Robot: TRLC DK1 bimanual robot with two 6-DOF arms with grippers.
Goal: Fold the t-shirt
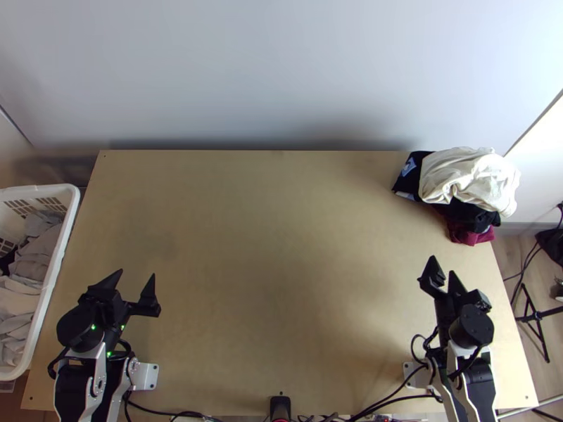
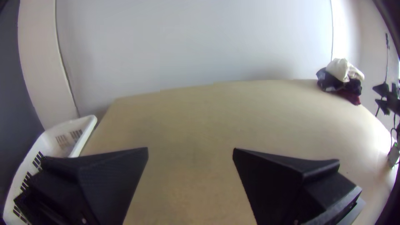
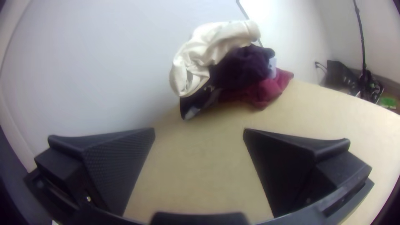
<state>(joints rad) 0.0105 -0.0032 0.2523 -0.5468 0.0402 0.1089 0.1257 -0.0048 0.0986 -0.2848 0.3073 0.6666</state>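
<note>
Our left gripper [image 2: 190, 148] and right gripper [image 3: 199, 128] gape wide, and pinching too deeply we could topple the clothes pile [image 1: 468, 179].

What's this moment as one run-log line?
left end effector: open, empty | right end effector: open, empty | bunched clothes: table's far right corner

A rumpled heap of clothes is lying at the far right corner of the table [image 1: 274, 246]: a cream cloth [image 1: 468, 176] is resting bunched on top, black cloth [image 1: 464, 209] is showing beneath it, and dark red cloth [image 1: 470, 235] is poking out toward the near side. Beside the left edge, a white slatted basket [image 1: 69, 218] is holding crumpled, mostly grey and off-white laundry [image 1: 28, 271]. A pale wall [image 1: 281, 70] is rising behind the far edge. Beyond the right edge, a black tripod stand [image 1: 536, 314] is standing on the floor.
</note>
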